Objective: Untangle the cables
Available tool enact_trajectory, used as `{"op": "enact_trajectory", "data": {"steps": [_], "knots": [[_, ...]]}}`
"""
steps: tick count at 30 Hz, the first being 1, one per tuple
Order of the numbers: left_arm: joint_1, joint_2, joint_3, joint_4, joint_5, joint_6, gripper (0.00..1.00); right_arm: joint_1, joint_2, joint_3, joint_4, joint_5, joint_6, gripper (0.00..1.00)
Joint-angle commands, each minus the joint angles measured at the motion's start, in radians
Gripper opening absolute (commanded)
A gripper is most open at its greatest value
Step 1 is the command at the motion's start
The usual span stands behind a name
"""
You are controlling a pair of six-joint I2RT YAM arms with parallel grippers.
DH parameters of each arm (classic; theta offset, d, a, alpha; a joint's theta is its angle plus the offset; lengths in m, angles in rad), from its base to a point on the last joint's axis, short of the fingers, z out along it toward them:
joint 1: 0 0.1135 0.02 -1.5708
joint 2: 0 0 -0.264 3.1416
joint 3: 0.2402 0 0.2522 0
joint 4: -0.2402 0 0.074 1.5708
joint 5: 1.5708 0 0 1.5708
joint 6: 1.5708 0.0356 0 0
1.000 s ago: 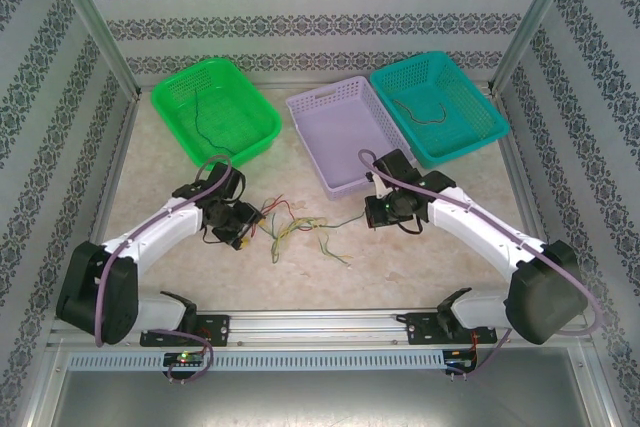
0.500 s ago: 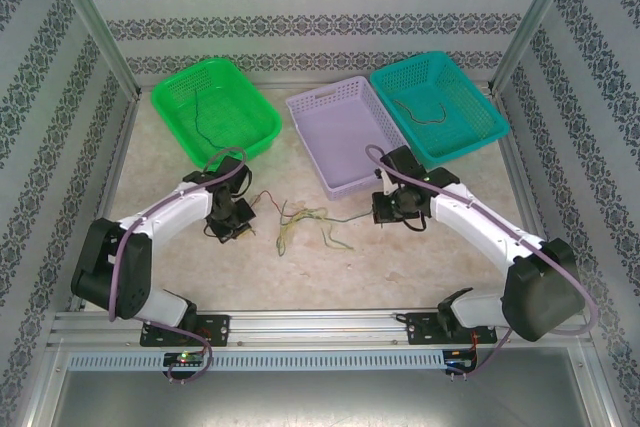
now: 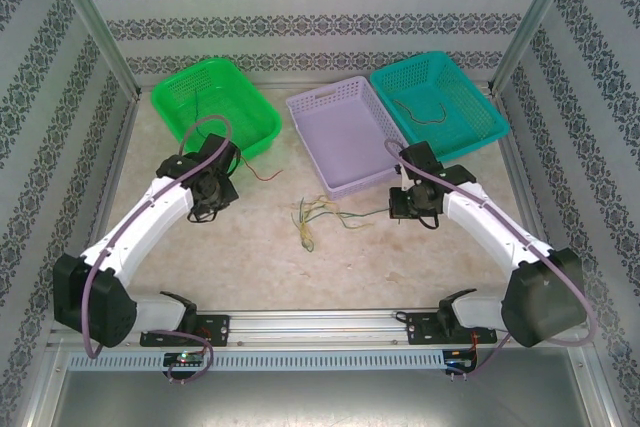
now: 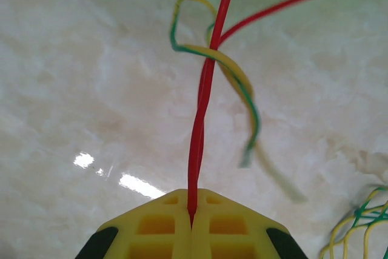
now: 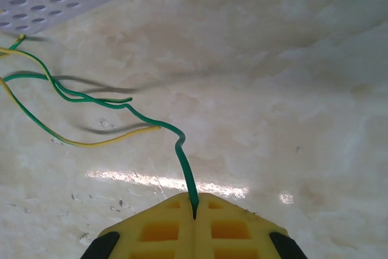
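Left end effector (image 4: pixel 193 221) tight on red cable (image 4: pixel 204 98), right (image 5: pixel 194 213) on green cable (image 5: pixel 153 121); marbled tabletop (image 5: pixel 279 83).

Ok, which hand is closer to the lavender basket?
Right. The right hand sits just off the near corner of the lavender basket; the left hand is well off to its left, near the green basket.

We see a left arm (image 3: pixel 135 232) and a right arm (image 3: pixel 490 232), both in white shells with black joints and bulky black shoulders. A thick purple cable (image 3: pixel 203 119) loops along each. Small black brackets (image 3: pixel 180 305) sit at their feet. The left gripper (image 4: pixel 192 207) and right gripper (image 5: pixel 194 205) have yellow plastic fingers with square recesses and black outer corners.
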Motion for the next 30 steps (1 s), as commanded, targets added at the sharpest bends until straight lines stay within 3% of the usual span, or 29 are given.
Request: {"op": "enact_trajectory", "data": {"steps": [1, 5, 10, 14, 17, 23, 26, 30], "knots": [[0.004, -0.034, 0.039, -0.054, -0.032, 0.042, 0.00, -0.013, -0.029, -0.008, -0.038, 0.028, -0.025, 0.00], [0.005, -0.053, 0.010, 0.029, 0.105, 0.056, 0.00, -0.015, -0.040, 0.013, -0.059, 0.027, -0.005, 0.01], [0.002, -0.074, -0.072, 0.183, 0.317, 0.047, 0.00, -0.014, -0.095, 0.046, -0.093, 0.023, 0.056, 0.37], [0.002, -0.088, -0.146, 0.322, 0.457, 0.023, 0.00, -0.012, -0.179, 0.099, -0.130, 0.048, 0.144, 0.48], [0.000, -0.104, -0.189, 0.398, 0.497, -0.004, 0.00, -0.009, -0.250, 0.112, -0.097, -0.003, 0.267, 0.54], [-0.006, -0.106, -0.236, 0.493, 0.556, -0.031, 0.00, 0.090, -0.269, 0.021, 0.245, -0.154, 0.662, 0.62], [-0.013, -0.105, -0.256, 0.533, 0.569, -0.058, 0.00, 0.197, -0.200, -0.011, 0.513, -0.116, 0.857, 0.68], [-0.027, -0.097, -0.261, 0.576, 0.582, -0.083, 0.00, 0.289, -0.055, 0.021, 0.735, -0.071, 0.994, 0.76]]}}
